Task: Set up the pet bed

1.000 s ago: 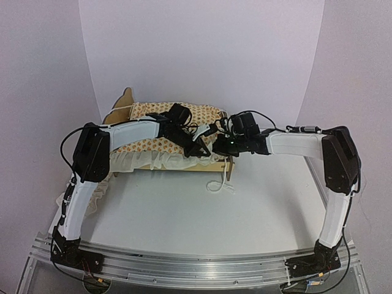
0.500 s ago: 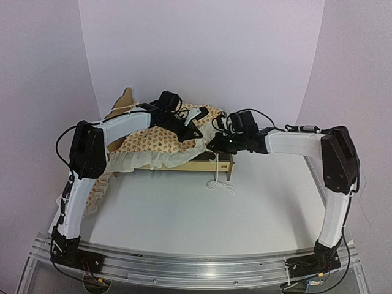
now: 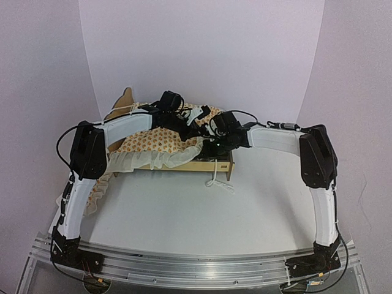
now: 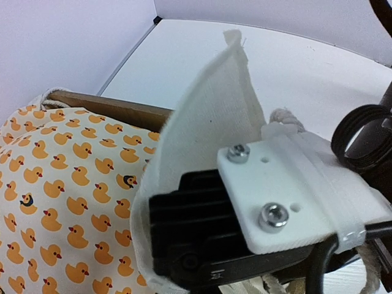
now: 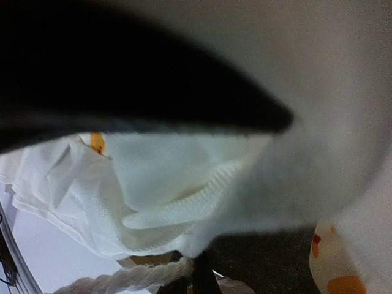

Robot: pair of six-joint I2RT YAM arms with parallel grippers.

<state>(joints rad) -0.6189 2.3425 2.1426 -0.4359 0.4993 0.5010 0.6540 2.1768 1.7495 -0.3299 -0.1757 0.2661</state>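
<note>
Both claws are staying clenched above the small light-wood bed frame (image 3: pixel 214 164): left gripper (image 3: pixel 191 121) pinching the cream duck-print ruffled bedding (image 3: pixel 153 142) draped over the frame, right gripper (image 3: pixel 211 137) hold unclear. I'm spreading it; next needs pulling toward the frame's foot.

The top external camera looks down from above and behind, taking in the whole counter (image 3: pixel 202 208). Both wrist cameras sit tight against the duck-print bedding (image 3: pixel 153 141), seen upper centre overhead.
</note>
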